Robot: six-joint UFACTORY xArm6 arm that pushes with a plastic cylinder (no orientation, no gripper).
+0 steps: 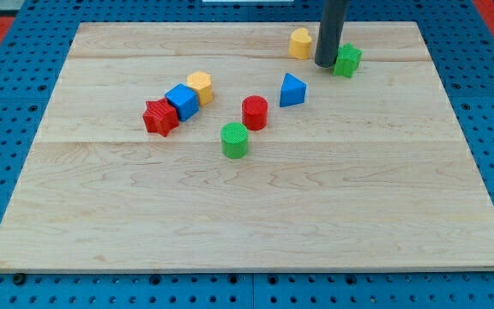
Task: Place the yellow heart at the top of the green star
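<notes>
The yellow heart lies near the view's top edge of the wooden board, right of centre. The green star lies to its right and slightly lower. My tip stands between them, touching or almost touching the green star's left side, just right of and below the yellow heart. The rod rises out of the view's top.
A blue triangular block, a red cylinder and a green cylinder sit mid-board. A yellow hexagon, a blue cube and a red star cluster at the left. The wooden board lies on a blue pegboard.
</notes>
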